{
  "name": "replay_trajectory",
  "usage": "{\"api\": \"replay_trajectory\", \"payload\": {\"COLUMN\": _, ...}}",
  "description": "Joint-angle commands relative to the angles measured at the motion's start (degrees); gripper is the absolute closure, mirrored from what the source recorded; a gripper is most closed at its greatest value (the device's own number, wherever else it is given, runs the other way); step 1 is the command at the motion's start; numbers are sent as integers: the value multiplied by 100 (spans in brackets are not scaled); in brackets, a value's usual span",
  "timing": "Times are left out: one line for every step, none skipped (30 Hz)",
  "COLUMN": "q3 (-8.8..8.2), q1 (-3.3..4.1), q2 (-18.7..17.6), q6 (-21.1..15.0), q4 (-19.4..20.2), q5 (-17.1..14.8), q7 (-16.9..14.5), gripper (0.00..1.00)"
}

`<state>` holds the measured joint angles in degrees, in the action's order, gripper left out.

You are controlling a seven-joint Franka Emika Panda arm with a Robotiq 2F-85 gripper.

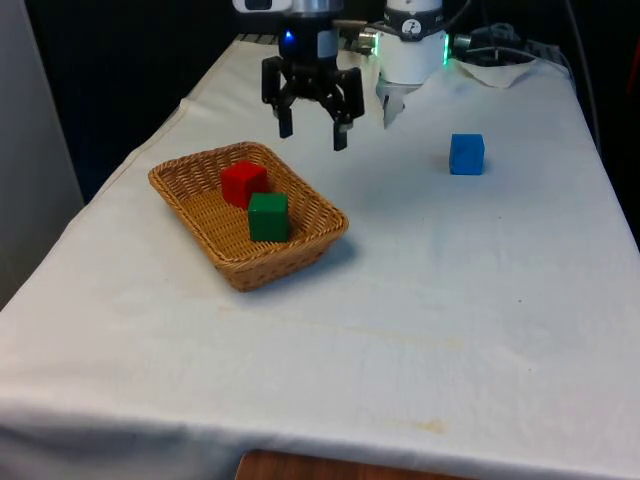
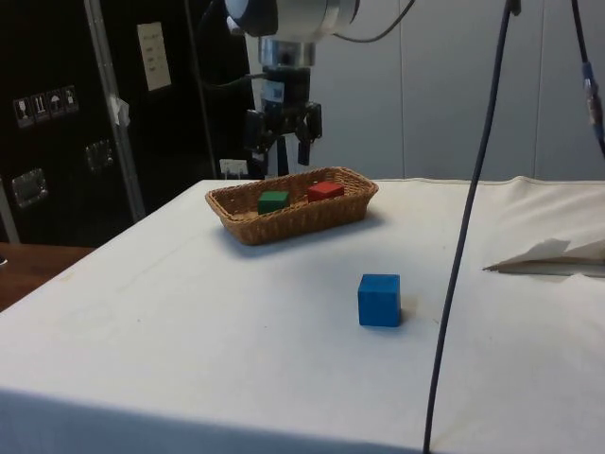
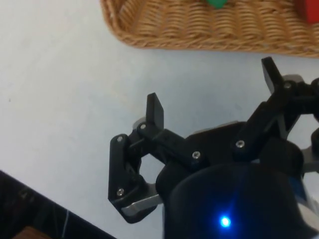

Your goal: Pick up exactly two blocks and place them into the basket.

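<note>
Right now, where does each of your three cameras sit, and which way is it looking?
Front view: across the table at the woven wicker basket; open black claw hangs beside it.
Side view: from the table's side, square blue block nearest; claw at the basket's near side.
Wrist view: on the arm, looking down past the claw.
Front and side share the red and green blocks.

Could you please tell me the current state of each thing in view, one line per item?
Gripper: open, holding nothing, up above the cloth beside the basket.
Basket: upright, holding two blocks.
Red block: in the basket.
Green block: in the basket, next to the red one.
Blue block: on the cloth, outside the basket.
</note>
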<state>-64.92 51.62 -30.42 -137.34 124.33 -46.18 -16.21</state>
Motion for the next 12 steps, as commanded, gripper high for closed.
{"api": "replay_trajectory", "payload": {"q3": -80, "q1": 132, "q2": 29, "q6": -23, "q4": 46, "q5": 63, "q7": 80, "gripper": 0}}
{"api": "replay_trajectory", "payload": {"q3": -74, "q1": 149, "q2": 52, "q6": -23, "q4": 46, "q5": 97, "q7": 103, "gripper": 0}}
{"api": "replay_trajectory", "payload": {"q3": -69, "q1": 172, "q2": 74, "q6": -23, "q4": 40, "q5": 132, "q7": 132, "gripper": 0}}
{"api": "replay_trajectory", "payload": {"q3": 17, "q1": 63, "q2": 74, "q6": 0, "q4": -11, "q5": 97, "q7": 74, "gripper": 0}}
{"api": "replay_trajectory", "payload": {"q3": -52, "q1": 206, "q2": 120, "q6": -23, "q4": 29, "q5": 189, "q7": 172, "gripper": 0}}
{"api": "replay_trajectory", "payload": {"q3": -40, "q1": 218, "q2": 149, "q6": -29, "q4": 23, "q5": 212, "q7": 189, "gripper": 0}}
{"api": "replay_trajectory", "payload": {"q3": -23, "q1": 229, "q2": 172, "q6": -29, "q4": 17, "q5": 235, "q7": 206, "gripper": 0}}
{"api": "replay_trajectory", "payload": {"q3": -11, "q1": 241, "q2": 189, "q6": -29, "q4": 11, "q5": 252, "q7": 212, "gripper": 0}}
{"api": "replay_trajectory", "payload": {"q3": 0, "q1": 252, "q2": 212, "q6": -34, "q4": 6, "q5": 269, "q7": 218, "gripper": 0}}
{"api": "replay_trajectory", "payload": {"q3": 40, "q1": 235, "q2": 241, "q6": -34, "q4": 0, "q5": 298, "q7": 218, "gripper": 0}}
{"api": "replay_trajectory", "payload": {"q3": 57, "q1": 223, "q2": 246, "q6": -34, "q4": 0, "q5": 304, "q7": 218, "gripper": 0}}
{"api": "replay_trajectory", "payload": {"q3": 109, "q1": 155, "q2": 229, "q6": 0, "q4": -46, "q5": 269, "q7": 183, "gripper": 0}}
